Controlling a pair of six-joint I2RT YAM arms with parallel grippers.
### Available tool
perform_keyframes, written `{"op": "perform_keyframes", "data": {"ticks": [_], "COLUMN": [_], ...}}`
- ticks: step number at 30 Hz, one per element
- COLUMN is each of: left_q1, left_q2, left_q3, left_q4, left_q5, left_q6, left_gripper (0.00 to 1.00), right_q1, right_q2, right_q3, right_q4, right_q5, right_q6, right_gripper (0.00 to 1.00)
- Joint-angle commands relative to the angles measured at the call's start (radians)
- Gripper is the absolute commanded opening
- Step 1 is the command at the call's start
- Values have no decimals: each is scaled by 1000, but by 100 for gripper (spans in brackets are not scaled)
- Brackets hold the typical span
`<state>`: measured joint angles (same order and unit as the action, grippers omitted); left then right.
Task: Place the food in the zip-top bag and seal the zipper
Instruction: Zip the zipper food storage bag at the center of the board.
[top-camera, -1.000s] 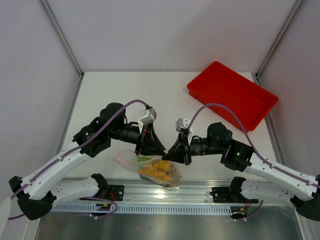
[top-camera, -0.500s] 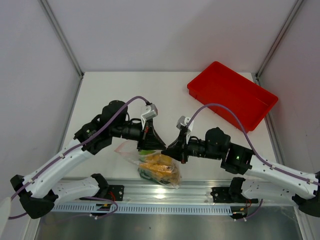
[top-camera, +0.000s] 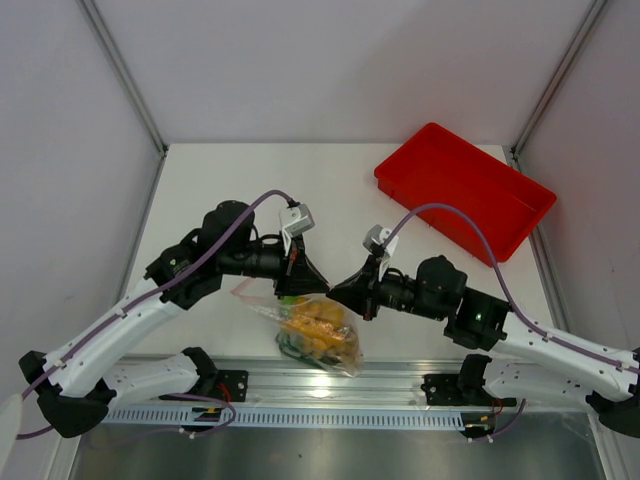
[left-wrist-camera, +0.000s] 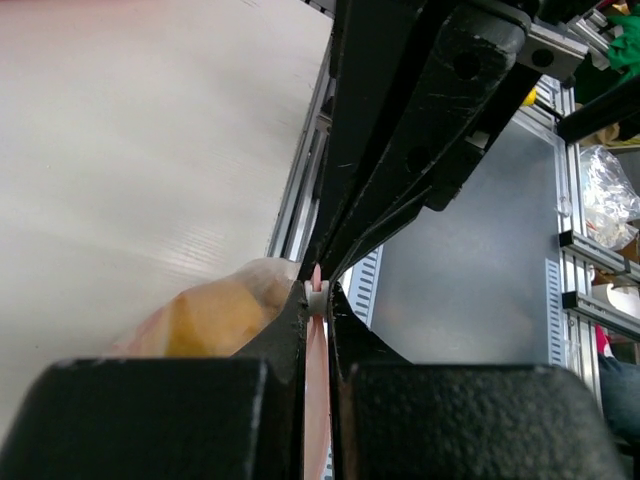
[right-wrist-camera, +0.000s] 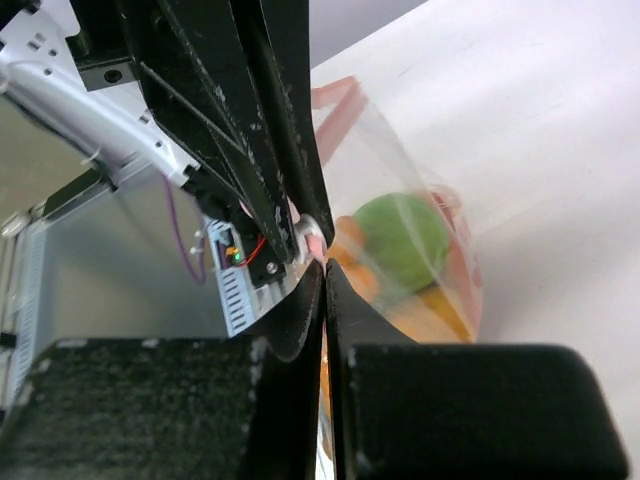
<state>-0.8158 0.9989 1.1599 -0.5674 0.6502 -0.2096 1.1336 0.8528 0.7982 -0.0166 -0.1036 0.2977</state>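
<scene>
The zip-top bag (top-camera: 325, 345) hangs between my two grippers above the table's near edge, with the food (top-camera: 312, 325) inside it, orange and yellow pieces. My left gripper (top-camera: 316, 286) is shut on the zipper (left-wrist-camera: 316, 380), the pink strip, with its white slider (left-wrist-camera: 316, 298) at my fingertips (left-wrist-camera: 290, 330). My right gripper (top-camera: 335, 291) is shut on the bag's top edge, tip to tip with the left one. In the right wrist view my gripper (right-wrist-camera: 324, 270) pinches the clear film, and a green piece (right-wrist-camera: 400, 240) and orange pieces show through the bag (right-wrist-camera: 440, 200).
A red tray (top-camera: 465, 190) stands at the back right of the table. The aluminium rail (top-camera: 330, 385) with the arm bases runs along the near edge, just below the hanging bag.
Both grippers have moved a little away from the near edge with the bag between them. The bag's left corner has risen and the bag hangs tighter.
</scene>
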Motion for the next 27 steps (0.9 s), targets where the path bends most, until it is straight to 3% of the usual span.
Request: {"op": "perform_keyframes", "data": {"ticks": [1, 3, 5, 7, 10, 11, 13, 14, 20, 23, 27], "left_q1": [-3, -3, -3, -3, -3, -3, -3, -3, -3, -3, -3], "left_q2": [-8, 0, 3, 1, -6, -9, -9, -9, -9, -8, -11], "left_q3": [44, 61, 70, 76, 75, 70, 69, 67, 64, 64, 57], "left_q4": [-40, -37, -32, -26, -17, -12, -12, -12, -8, -11, -37], "left_q5": [35, 48, 61, 77, 86, 94, 97, 98, 106, 100, 57], "left_q6": [-7, -13, -17, -25, -34, -36, -40, -40, -45, -42, -34], "left_gripper": [1, 0, 1, 1, 1, 0, 1, 1, 1, 1, 1], "right_q1": [-61, -67, -70, -89, -119, -129, -147, -149, -147, -135, -100], "right_q2": [55, 84, 78, 75, 77, 80, 89, 95, 170, 184, 135], "right_q3": [133, 153, 148, 142, 134, 131, 124, 121, 121, 113, 43], "right_q4": [20, -60, -80, -85, -69, -42, -4, 44, 112, 145, 208], "right_q5": [-282, -359, -381, -413, -447, -465, -516, -536, -585, -578, -374], "right_q6": [-44, -75, -112, -129, -129, -118, -98, -76, -26, -8, 35], "right_gripper": [0, 23, 36, 43, 44, 44, 34, 22, 0, 0, 0]}}
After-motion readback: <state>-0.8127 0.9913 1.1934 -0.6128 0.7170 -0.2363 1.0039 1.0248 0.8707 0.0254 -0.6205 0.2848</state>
